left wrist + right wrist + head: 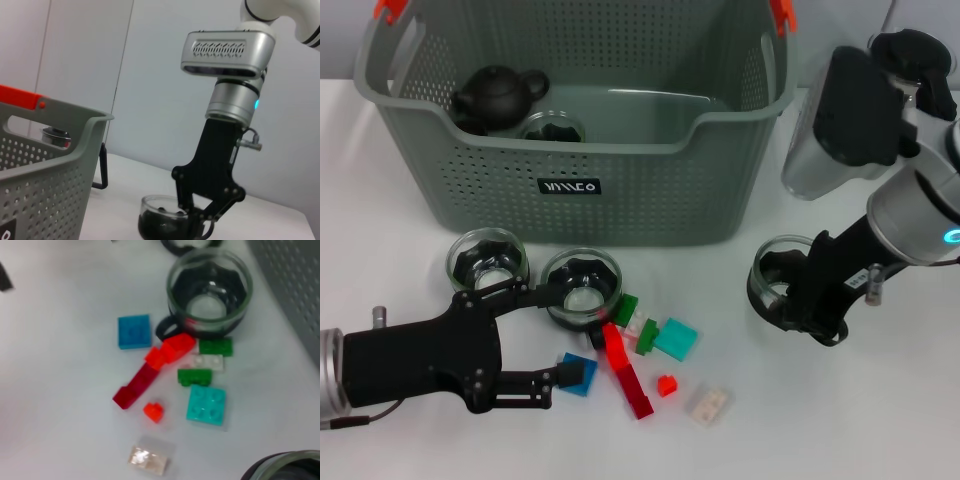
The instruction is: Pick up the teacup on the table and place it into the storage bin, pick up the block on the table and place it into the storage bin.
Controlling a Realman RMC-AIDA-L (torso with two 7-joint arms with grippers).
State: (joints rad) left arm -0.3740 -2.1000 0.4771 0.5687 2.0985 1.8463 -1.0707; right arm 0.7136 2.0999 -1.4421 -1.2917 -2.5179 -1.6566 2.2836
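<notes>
White tabletop (pixel 880 420) fills my head view, with the grey-green perforated bin (pixel 580 150) standing at its far side, orange-red clips on its handles and a small black label on its front wall; a dark teapot (pixel 498 95) and a glass cup (pixel 553 128) sit inside it. Near the front wall stand two clear glass teacups with dark inserts, one (pixel 487 260) to my left and a second (pixel 582 283) beside it, and a scatter of blocks lies close by: a blue block (pixel 578 373), a long red block (pixel 626 375), a teal block (pixel 676 338), a small red block (pixel 667 385) and a clear block (pixel 708 402). My left gripper (pixel 551 335) is held well above the table, its fingers spread wide, the upper one in front of the second teacup's rim and the lower one in front of the blue block; it grasps nothing. My right gripper (pixel 790 295) is at a third teacup (pixel 775 280) on my right, fingers clamped on its rim. From my left wrist I see pale walls, the bin's corner (pixel 55 165), and my right gripper (pixel 200 212) pinching that teacup (pixel 165 222) as it lifts it off the table. From my right wrist I see the second teacup (pixel 210 292) with its dark handle, and the blue (pixel 134 331), long red (pixel 140 385), teal (pixel 206 405) and clear (pixel 147 460) blocks spread just beside it.
</notes>
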